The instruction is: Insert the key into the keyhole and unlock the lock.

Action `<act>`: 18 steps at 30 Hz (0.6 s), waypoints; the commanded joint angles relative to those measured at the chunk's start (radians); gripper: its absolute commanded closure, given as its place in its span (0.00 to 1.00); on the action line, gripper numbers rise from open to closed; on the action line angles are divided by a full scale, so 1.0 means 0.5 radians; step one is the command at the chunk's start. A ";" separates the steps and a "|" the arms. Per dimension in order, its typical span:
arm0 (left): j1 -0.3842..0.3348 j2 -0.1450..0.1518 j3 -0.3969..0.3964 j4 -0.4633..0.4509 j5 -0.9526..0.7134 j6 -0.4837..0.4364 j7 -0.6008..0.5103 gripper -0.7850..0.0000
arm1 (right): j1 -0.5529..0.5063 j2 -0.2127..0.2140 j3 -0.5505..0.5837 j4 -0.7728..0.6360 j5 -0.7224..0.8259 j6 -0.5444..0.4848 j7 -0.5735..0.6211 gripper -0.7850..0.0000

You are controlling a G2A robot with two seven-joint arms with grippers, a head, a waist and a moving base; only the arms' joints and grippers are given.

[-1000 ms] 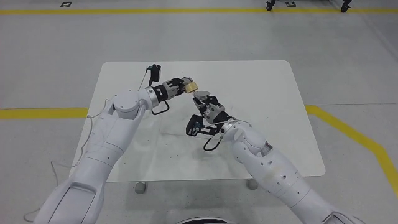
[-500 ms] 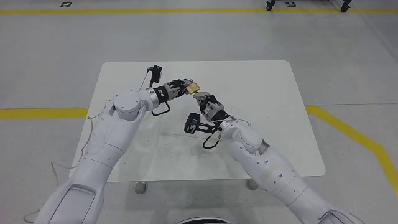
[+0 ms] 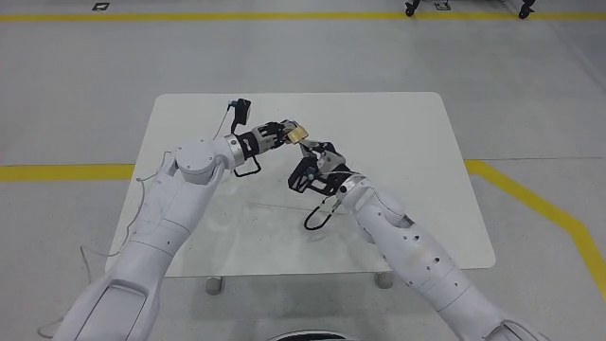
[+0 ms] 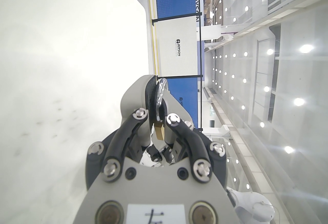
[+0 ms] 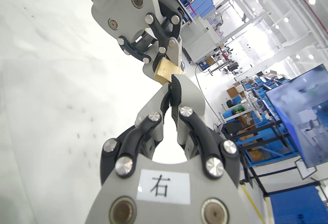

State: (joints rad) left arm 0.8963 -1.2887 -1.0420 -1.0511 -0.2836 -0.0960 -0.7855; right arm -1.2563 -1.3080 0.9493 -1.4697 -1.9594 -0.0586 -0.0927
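From above, over the white tabletop [image 3: 398, 123], the left pincer [image 3: 287, 134] grips the brass lock [image 3: 297, 135], with the right pincer [image 3: 307, 152] at its five o'clock; left wrist: lock wedged between clenched pads; right wrist: right pincer clenched, tips touching the lock, contents hidden.

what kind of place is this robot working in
Likely an industrial hall or factory floor: yellow lane lines painted on the floor, racks of blue bins and rows of ceiling lights high overhead.
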 commanded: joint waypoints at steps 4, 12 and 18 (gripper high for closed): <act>0.006 0.003 -0.016 -0.002 0.009 -0.085 0.002 1.00 | -0.029 0.002 0.063 -0.025 0.199 -0.087 -0.039 1.00; 0.023 0.008 -0.016 -0.026 0.082 -0.241 -0.023 1.00 | -0.057 0.002 0.153 -0.050 0.543 -0.277 -0.033 1.00; 0.043 0.014 -0.031 -0.059 0.110 -0.330 -0.020 1.00 | -0.074 0.006 0.218 -0.070 0.793 -0.437 -0.011 1.00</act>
State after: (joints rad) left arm 0.9168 -1.2825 -1.0559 -1.0787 -0.2306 -0.2557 -0.7958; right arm -1.2915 -1.3056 1.0545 -1.5032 -1.5784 -0.2655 -0.0982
